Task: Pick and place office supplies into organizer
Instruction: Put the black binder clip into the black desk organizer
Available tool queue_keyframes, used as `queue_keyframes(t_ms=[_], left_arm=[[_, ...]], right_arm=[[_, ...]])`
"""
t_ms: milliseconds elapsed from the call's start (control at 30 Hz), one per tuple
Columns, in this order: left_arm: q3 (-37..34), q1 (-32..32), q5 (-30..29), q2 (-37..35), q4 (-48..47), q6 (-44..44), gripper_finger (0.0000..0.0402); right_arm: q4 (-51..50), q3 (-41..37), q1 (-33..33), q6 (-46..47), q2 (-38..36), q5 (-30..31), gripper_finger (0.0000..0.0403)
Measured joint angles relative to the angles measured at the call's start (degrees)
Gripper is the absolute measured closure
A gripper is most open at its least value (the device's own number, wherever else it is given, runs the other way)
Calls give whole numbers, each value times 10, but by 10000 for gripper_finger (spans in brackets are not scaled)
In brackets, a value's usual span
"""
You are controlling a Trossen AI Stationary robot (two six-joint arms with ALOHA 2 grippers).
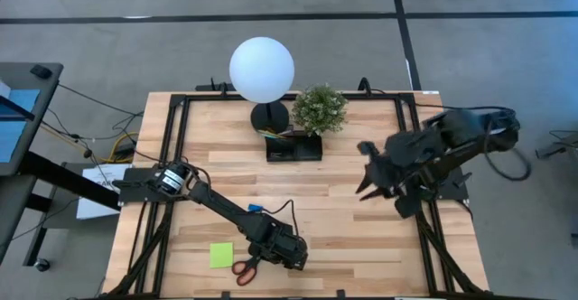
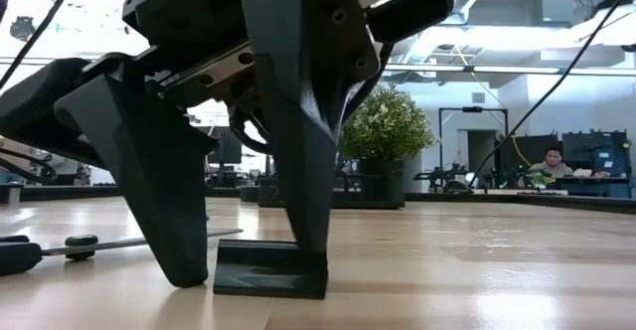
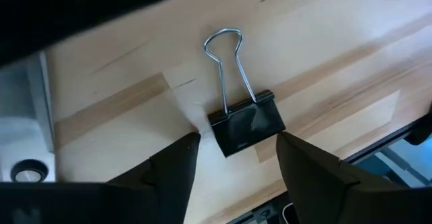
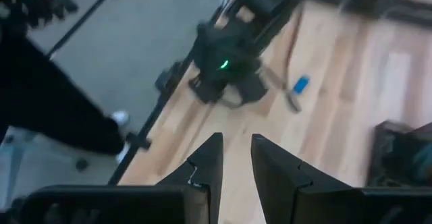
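Observation:
A black binder clip [image 3: 246, 123] with silver wire handles lies flat on the wood near the table's near edge; it also shows in the low view [image 2: 270, 268]. My left gripper [image 3: 236, 160] [image 1: 287, 250] is open and points down, one finger on each side of the clip's black body. Red-handled scissors [image 1: 244, 268] and a lime-green sticky pad [image 1: 220, 255] lie just left of it. A small blue eraser [image 1: 256, 208] sits farther in. The black organizer tray [image 1: 293, 146] stands before the plant. My right gripper [image 4: 236, 158] [image 1: 368, 188] hangs raised at the right, its fingers a narrow gap apart, holding nothing. My left gripper comes at the binder clip's black body [image 3: 251, 119] from above, fingers pointing down with the clip lying flat on the table between them. One finger [image 2: 169, 221] stands just clear of it. Whether the other finger [image 2: 298, 171] touches the clip, I cannot tell.
A lamp with a white globe [image 1: 261, 69] and round black base [image 1: 269, 115] stands at the far edge beside a potted plant [image 1: 320, 108]. A black frame rail [image 1: 271, 293] runs along the near edge close to the clip. A person [image 2: 552, 161] sits in the room behind.

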Motion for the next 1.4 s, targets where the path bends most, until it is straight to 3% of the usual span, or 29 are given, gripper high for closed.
queue_keyframes(t_ms=[200, 333, 400, 467, 700, 900, 1100, 1200, 1400], left_arm=[[-1, 3, -1, 0, -1, -1, 215], [-1, 3, -4, 0, -3, 21, 216], [-1, 3, -9, 0, 1, 41, 216], [-2, 3, -18, 0, 11, 52, 216], [-3, 3, -38, 0, 40, 72, 216], [-2, 3, -45, 0, 41, 92, 215], [-2, 3, -51, 0, 43, 89, 199], [-2, 3, -54, 0, 50, 80, 189], [-2, 4, -74, 0, 56, 35, 174]], right_arm=[[22, -77, 19, 17, 0, -4, 332], [107, -167, 30, 22, 1, -127, 332], [210, -226, 34, 40, 1, -193, 332], [325, -295, 38, 79, 1, -216, 332], [688, -538, 50, 296, 1, -143, 332], [877, -685, 91, 445, 1, 30, 332], [922, -737, 122, 505, 8, 109, 337], [946, -741, 125, 512, 42, 115, 352], [1089, -740, 123, 516, 154, 111, 399]])
